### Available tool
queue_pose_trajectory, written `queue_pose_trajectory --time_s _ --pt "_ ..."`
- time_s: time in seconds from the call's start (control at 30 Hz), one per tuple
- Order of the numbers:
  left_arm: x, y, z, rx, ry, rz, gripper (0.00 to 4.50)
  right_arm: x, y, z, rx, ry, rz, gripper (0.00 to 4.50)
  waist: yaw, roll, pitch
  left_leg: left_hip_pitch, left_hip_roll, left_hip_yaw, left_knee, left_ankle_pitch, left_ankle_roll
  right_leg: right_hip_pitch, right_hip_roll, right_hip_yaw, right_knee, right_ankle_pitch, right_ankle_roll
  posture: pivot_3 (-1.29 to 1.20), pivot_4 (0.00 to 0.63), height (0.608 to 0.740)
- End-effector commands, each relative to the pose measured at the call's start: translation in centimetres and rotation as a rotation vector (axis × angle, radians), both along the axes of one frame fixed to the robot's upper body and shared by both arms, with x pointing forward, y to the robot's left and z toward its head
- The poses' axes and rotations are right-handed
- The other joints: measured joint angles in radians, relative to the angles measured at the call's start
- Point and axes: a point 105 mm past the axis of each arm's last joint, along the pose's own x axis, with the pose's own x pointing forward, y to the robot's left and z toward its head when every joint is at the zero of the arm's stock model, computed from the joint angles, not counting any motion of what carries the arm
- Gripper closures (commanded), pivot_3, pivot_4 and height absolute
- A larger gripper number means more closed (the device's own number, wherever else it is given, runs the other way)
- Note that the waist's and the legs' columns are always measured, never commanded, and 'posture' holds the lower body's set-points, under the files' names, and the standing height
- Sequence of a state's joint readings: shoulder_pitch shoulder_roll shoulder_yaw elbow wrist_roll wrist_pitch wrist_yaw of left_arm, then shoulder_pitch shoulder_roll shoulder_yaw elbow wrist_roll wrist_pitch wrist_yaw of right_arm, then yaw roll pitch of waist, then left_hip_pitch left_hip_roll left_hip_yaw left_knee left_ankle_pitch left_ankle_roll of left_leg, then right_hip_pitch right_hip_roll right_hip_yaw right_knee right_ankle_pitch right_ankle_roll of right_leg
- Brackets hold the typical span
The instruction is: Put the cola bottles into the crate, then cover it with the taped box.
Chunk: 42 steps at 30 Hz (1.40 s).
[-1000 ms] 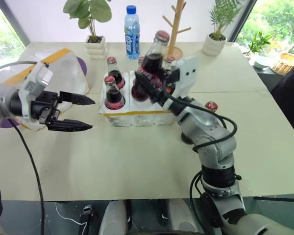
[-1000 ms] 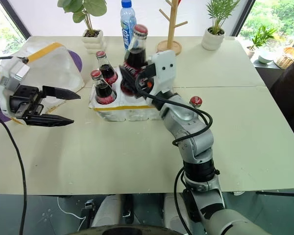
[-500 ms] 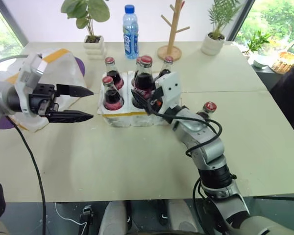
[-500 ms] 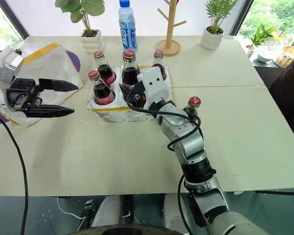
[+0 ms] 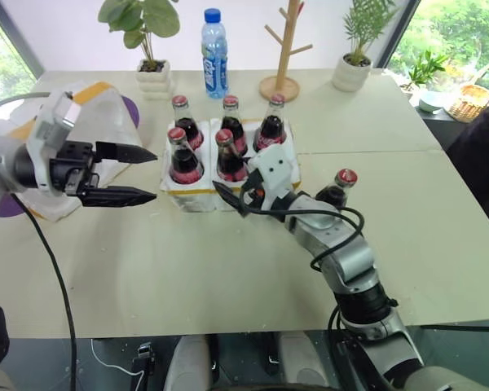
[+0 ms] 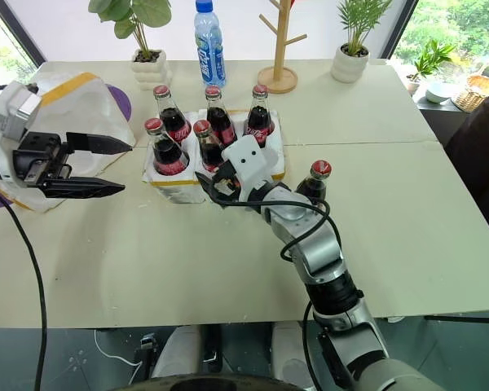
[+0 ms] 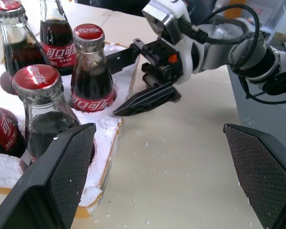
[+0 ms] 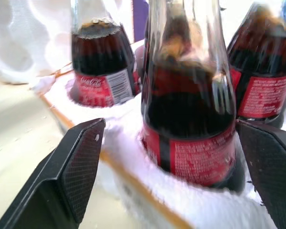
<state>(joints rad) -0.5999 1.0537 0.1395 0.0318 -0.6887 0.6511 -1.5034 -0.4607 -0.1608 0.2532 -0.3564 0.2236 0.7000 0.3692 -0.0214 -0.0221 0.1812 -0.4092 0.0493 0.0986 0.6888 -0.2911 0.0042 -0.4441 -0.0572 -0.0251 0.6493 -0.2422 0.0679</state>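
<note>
Observed on bench [image 5: 228, 277]: taped box [image 5: 106, 114] lying at far left, wide yellow band visible, partly behind left arm. Near centre, crate [image 5: 197, 195] with thin yellow band along front edge, holding five cola bottles [image 5: 183, 156] upright in wells: three in rear row, two in front row; front well nearest right arm not visible behind the pincer. Sixth cola bottle [image 5: 339, 189] standing on bench just to the right of crate, behind right forearm, red cap showing. At back of bench: blue-capped water bottle [image 5: 213, 53], wooden peg stand [image 5: 284, 57], two potted plants [image 5: 151, 49]. Left pincer [image 5: 134, 173] open, fingers spread wide, pointing toward crate from the left, clear of all bottles. Right pincer [image 5: 232, 179] at front right corner of crate, fingers apart on either side of middle front bottle [image 8: 190, 109]; in right wrist view, gaps seen between both fingers and glass, no contact, nothing gripped. In left wrist view, right pincer's lower finger [image 7: 148, 99] lying close beside crate edge, contact not determinable.
</note>
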Motion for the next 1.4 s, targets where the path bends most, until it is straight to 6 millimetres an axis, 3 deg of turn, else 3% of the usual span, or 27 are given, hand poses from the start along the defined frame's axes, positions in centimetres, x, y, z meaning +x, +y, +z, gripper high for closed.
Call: queue_pose_trajectory --time_s 0.03,0.3,0.37,0.57,0.63,0.73,0.93,1.4 --pt "-0.7 -0.1 0.2 0.001 -0.032 -0.032 0.00 -3.8 1.1 0.5 0.032 0.035 0.190 0.08 -0.001 0.000 0.000 0.000 0.000 0.000 -0.001 0.000 0.000 0.000 0.000 0.000 0.000 0.000 0.000 0.00 0.150 0.740" --pt "-0.2 -0.6 0.4 -0.001 -0.036 -0.062 0.00 -6.6 -1.7 -0.3 0.044 0.208 0.259 0.08 0.012 -0.001 -0.001 0.001 -0.001 0.000 -0.001 0.001 -0.002 0.001 -0.001 -0.001 0.000 0.000 -0.001 0.00 0.150 0.740" --pt "-0.1 -0.6 0.3 0.002 -0.034 -0.065 0.00 -6.9 -3.6 -0.9 0.017 0.254 0.237 0.08 0.013 -0.002 -0.001 0.001 -0.001 0.000 -0.001 0.001 -0.002 0.002 -0.002 -0.001 -0.001 0.000 -0.001 0.00 0.150 0.740" --pt "0.3 -0.5 -0.1 0.004 -0.030 -0.071 0.00 -8.7 -11.9 -2.2 -0.096 0.301 0.075 0.08 0.015 -0.003 -0.001 0.001 -0.002 -0.001 -0.001 0.000 -0.001 0.002 -0.002 -0.002 -0.001 -0.001 0.000 0.00 0.150 0.740" --pt "0.5 -0.6 -0.2 0.007 -0.033 -0.075 0.00 -8.5 -14.4 -2.2 -0.091 0.285 -0.035 0.08 0.013 -0.003 -0.001 0.001 -0.002 -0.002 -0.001 0.001 -0.001 0.002 -0.001 -0.002 -0.002 -0.001 0.000 0.00 0.150 0.740" --pt "0.9 -0.7 -0.1 0.006 -0.042 -0.080 0.00 -7.7 -16.5 -2.3 -0.065 0.252 -0.170 0.08 0.004 -0.003 -0.001 0.002 -0.001 -0.001 -0.001 0.001 -0.001 0.003 0.001 -0.001 -0.001 -0.001 -0.001 0.00 0.150 0.740" --pt "1.4 -0.7 0.2 0.011 -0.054 -0.088 0.00 -5.5 -17.7 -1.2 0.022 0.150 -0.300 0.08 0.009 -0.003 -0.002 0.003 -0.001 -0.001 -0.001 0.001 -0.002 0.003 0.001 0.000 -0.001 -0.001 -0.001 0.00 0.150 0.740" --pt "1.8 -1.3 1.3 0.014 -0.072 -0.095 0.00 -3.9 -15.4 -2.2 0.128 0.159 -0.280 0.08 0.010 -0.003 -0.002 0.002 -0.002 -0.002 -0.001 0.001 -0.002 0.003 0.000 0.000 -0.001 0.000 -0.001 0.00 0.150 0.740"
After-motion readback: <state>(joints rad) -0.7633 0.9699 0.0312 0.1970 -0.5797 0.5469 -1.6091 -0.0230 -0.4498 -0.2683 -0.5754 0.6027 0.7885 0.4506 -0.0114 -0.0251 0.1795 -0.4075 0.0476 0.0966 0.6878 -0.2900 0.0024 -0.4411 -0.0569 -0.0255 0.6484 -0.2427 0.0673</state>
